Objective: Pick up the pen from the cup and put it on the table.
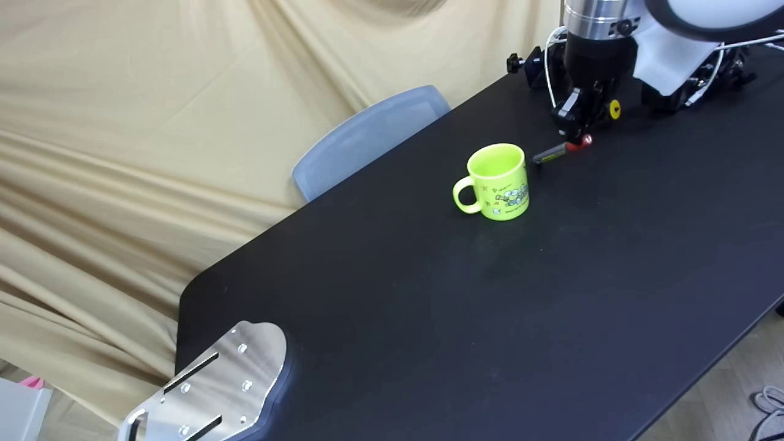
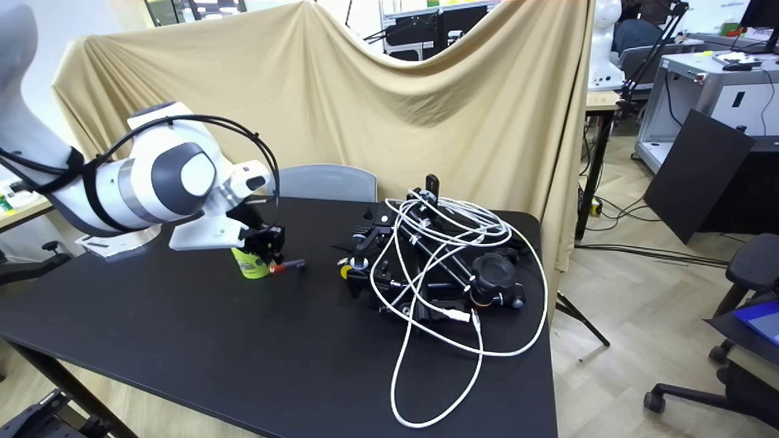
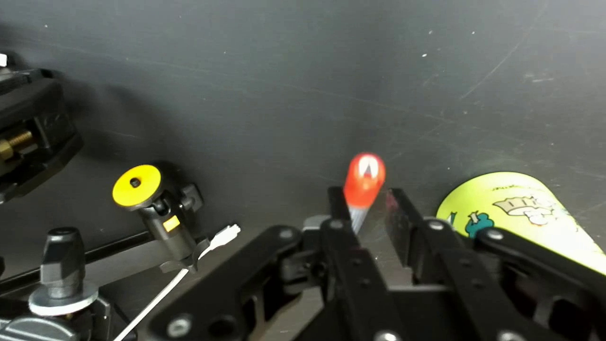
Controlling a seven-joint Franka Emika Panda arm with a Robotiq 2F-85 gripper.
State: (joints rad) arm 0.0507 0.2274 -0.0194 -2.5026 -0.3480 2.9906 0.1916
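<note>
The pen (image 1: 560, 150), with a red end and a grey body, is beside the lime-green cup (image 1: 503, 193), outside it. The pen (image 2: 288, 266) and cup (image 2: 251, 265) show in both exterior views. In the wrist view the pen's red end (image 3: 363, 182) is between the fingers of my gripper (image 3: 366, 191), close to the left finger, with a gap to the right finger. The gripper (image 1: 573, 133) is low over the black table (image 1: 429, 306). I cannot tell whether the pen rests fully on it. The cup (image 3: 525, 213) stands upright, right of the fingers, partly hidden.
Black clamp gear with coiled white cable (image 2: 450, 261) lies on the table near the gripper. A yellow disc (image 3: 137, 185) on a black stem shows left of the fingers. A metal plate (image 1: 214, 380) sits at the table's other end. A grey-blue chair (image 1: 373, 138) stands at the edge.
</note>
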